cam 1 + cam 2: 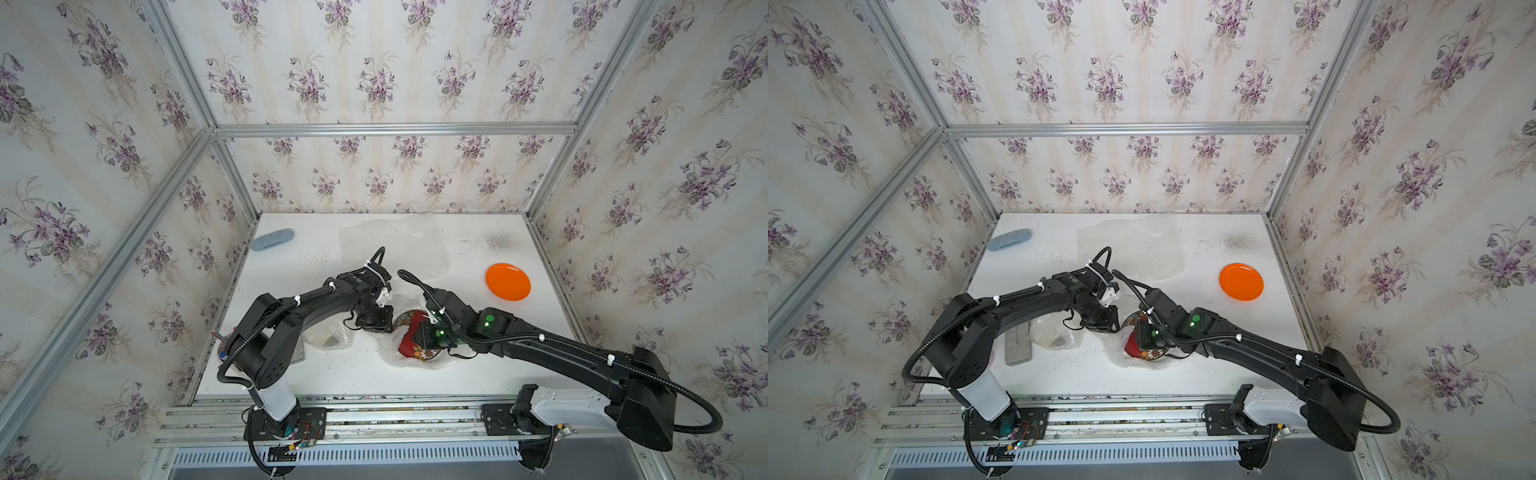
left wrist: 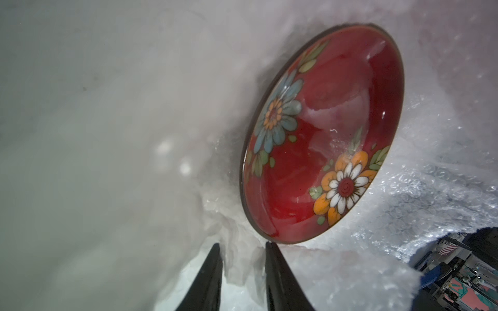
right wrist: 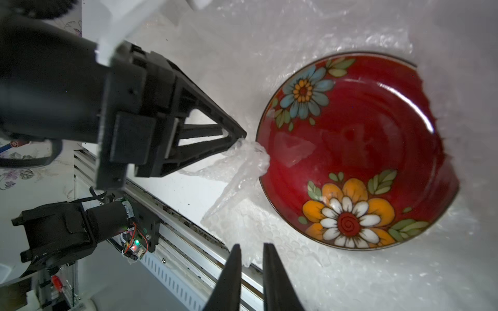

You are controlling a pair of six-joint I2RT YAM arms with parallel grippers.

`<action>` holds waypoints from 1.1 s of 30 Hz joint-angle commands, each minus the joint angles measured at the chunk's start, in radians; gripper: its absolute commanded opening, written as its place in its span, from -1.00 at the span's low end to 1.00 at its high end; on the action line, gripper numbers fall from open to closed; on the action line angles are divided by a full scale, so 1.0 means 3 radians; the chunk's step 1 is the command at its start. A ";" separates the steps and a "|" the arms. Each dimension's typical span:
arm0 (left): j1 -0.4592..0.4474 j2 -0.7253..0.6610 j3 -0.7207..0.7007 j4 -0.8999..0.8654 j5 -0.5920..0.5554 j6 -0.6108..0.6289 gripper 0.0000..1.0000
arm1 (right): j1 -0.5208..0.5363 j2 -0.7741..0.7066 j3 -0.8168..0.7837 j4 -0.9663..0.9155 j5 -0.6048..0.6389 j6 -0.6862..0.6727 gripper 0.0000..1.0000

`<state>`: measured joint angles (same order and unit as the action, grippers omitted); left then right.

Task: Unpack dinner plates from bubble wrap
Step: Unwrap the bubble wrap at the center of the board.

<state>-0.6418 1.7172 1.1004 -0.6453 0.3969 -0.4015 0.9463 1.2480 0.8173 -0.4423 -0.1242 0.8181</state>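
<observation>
The dark red flowered dinner plate [image 1: 409,347] [image 1: 1133,348] [image 3: 358,150] [image 2: 323,129] lies face up on an opened sheet of bubble wrap [image 1: 390,359] [image 3: 296,269] [image 2: 404,202] at the table's front middle. My left gripper [image 2: 242,249] [image 3: 241,140] is shut on a bunched fold of that wrap right at the plate's rim. My right gripper [image 3: 251,246] stands over the plate, with its jaws nearly together on an edge of the sheet. The plain orange plate [image 1: 508,281] [image 1: 1241,281] sits bare at the right.
A second flat bubble wrap sheet [image 1: 395,245] [image 1: 1133,245] lies at the back. A wrapped bundle [image 1: 328,337] [image 1: 1054,337] sits under the left arm beside a grey flat slab [image 1: 1018,343]. A pale blue oval object [image 1: 272,240] is at the back left.
</observation>
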 commanded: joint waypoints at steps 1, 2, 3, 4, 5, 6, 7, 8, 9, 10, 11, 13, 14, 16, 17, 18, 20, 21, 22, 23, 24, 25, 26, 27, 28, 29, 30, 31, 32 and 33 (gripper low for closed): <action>-0.0003 -0.0044 -0.0044 -0.0044 0.0030 0.0086 -0.39 | -0.0207 0.0060 -0.0186 0.0414 -0.0103 0.0275 -0.77; -0.0009 -0.0071 -0.0061 -0.0047 0.0022 0.0098 -0.39 | -0.0430 0.0085 -0.0282 0.0523 -0.0279 0.0280 -0.80; -0.0016 -0.0089 -0.0085 -0.0047 0.0007 0.0106 -0.39 | -0.0673 0.0110 -0.0398 0.0679 -0.0459 0.0271 -0.82; -0.0021 -0.0103 -0.0101 -0.0046 -0.0003 0.0107 -0.38 | -0.0882 0.0136 -0.0484 0.0786 -0.0591 0.0252 -0.84; -0.0028 -0.0111 -0.0118 -0.0047 -0.0010 0.0120 -0.38 | -0.1105 0.0184 -0.0533 0.0847 -0.0671 0.0208 -0.86; -0.0036 -0.0118 -0.0131 -0.0048 -0.0007 0.0121 -0.38 | -0.1287 0.0249 -0.0532 0.0864 -0.0717 0.0114 -0.87; -0.0041 -0.0108 -0.0140 -0.0047 -0.0004 0.0110 -0.39 | -0.1491 0.0319 -0.0507 0.0863 -0.0743 0.0009 -0.87; -0.0051 -0.0102 -0.0145 -0.0048 0.0000 0.0109 -0.38 | -0.1628 0.0408 -0.0462 0.0836 -0.0766 -0.0096 -0.88; -0.0063 -0.0097 -0.0145 -0.0047 0.0001 0.0104 -0.38 | -0.1750 0.0496 -0.0417 0.0820 -0.0807 -0.0168 -0.88; -0.0068 -0.0089 -0.0147 -0.0048 0.0011 0.0102 -0.39 | -0.1837 0.0562 -0.0396 0.0850 -0.0856 -0.0212 -0.88; -0.0074 -0.0084 -0.0145 -0.0046 0.0016 0.0101 -0.39 | -0.1925 0.0637 -0.0387 0.0888 -0.0893 -0.0242 -0.88; -0.0074 -0.0083 -0.0142 -0.0058 0.0013 0.0103 -0.39 | -0.2056 0.0778 -0.0363 0.0948 -0.0952 -0.0284 -0.88; -0.0074 -0.0088 -0.0145 -0.0069 -0.0001 0.0101 -0.39 | -0.2110 0.0857 -0.0349 0.0976 -0.0976 -0.0313 -0.88; -0.0074 -0.0102 -0.0150 -0.0099 -0.0005 0.0120 -0.39 | -0.2183 0.0999 -0.0308 0.0983 -0.0963 -0.0390 -0.88; -0.0074 -0.0113 -0.0155 -0.0115 -0.0006 0.0134 -0.39 | -0.2213 0.1068 -0.0289 0.0972 -0.0945 -0.0431 -0.88; -0.0066 -0.0126 -0.0160 -0.0130 -0.0009 0.0144 -0.39 | -0.2247 0.1132 -0.0285 0.0969 -0.0944 -0.0464 -0.88; -0.0067 -0.0174 -0.0170 -0.0156 -0.0018 0.0181 -0.39 | -0.2322 0.1198 -0.0350 0.1049 -0.0976 -0.0458 -0.87; -0.0065 -0.0215 -0.0175 -0.0161 -0.0027 0.0194 -0.39 | -0.2366 0.1218 -0.0403 0.1113 -0.0986 -0.0442 -0.87; -0.0064 -0.0254 -0.0181 -0.0172 -0.0040 0.0203 -0.38 | -0.2417 0.1233 -0.0460 0.1154 -0.0993 -0.0439 -0.88; -0.0062 -0.0288 -0.0180 -0.0176 -0.0046 0.0214 -0.38 | -0.2463 0.1233 -0.0495 0.1167 -0.0997 -0.0444 -0.87; -0.0055 -0.0329 -0.0178 -0.0194 -0.0043 0.0225 -0.36 | -0.2520 0.1232 -0.0527 0.1166 -0.1001 -0.0457 -0.88; -0.0043 -0.0362 -0.0167 -0.0208 -0.0040 0.0237 -0.33 | -0.2564 0.1206 -0.0542 0.1140 -0.1002 -0.0484 -0.87; -0.0039 -0.0392 -0.0158 -0.0221 -0.0039 0.0242 -0.29 | -0.2593 0.1174 -0.0551 0.1101 -0.1002 -0.0512 -0.87; -0.0030 -0.0434 -0.0144 -0.0233 -0.0039 0.0251 -0.24 | -0.2611 0.1118 -0.0531 0.1032 -0.1000 -0.0544 -0.86; -0.0019 -0.0489 -0.0128 -0.0242 -0.0039 0.0263 -0.23 | -0.2617 0.1045 -0.0498 0.0948 -0.0988 -0.0572 -0.85; -0.0005 -0.0535 -0.0109 -0.0256 -0.0043 0.0269 -0.22 | -0.2614 0.0969 -0.0463 0.0872 -0.0990 -0.0584 -0.85; 0.0013 -0.0590 -0.0083 -0.0278 -0.0049 0.0278 -0.19 | -0.2616 0.0855 -0.0420 0.0783 -0.0998 -0.0583 -0.84; 0.0041 -0.0654 -0.0046 -0.0300 -0.0067 0.0278 -0.15 | -0.2614 0.0724 -0.0375 0.0702 -0.0992 -0.0568 -0.84; 0.0063 -0.0706 -0.0017 -0.0325 -0.0070 0.0280 -0.11 | -0.2612 0.0601 -0.0332 0.0631 -0.0990 -0.0543 -0.83; 0.0101 -0.0782 0.0028 -0.0348 -0.0084 0.0278 -0.08 | -0.2614 0.0445 -0.0292 0.0562 -0.0997 -0.0500 -0.83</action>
<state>-0.6270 1.5177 1.0855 -0.7219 0.3855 -0.3393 0.1627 1.4593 0.7036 -0.2020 -0.4320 0.6594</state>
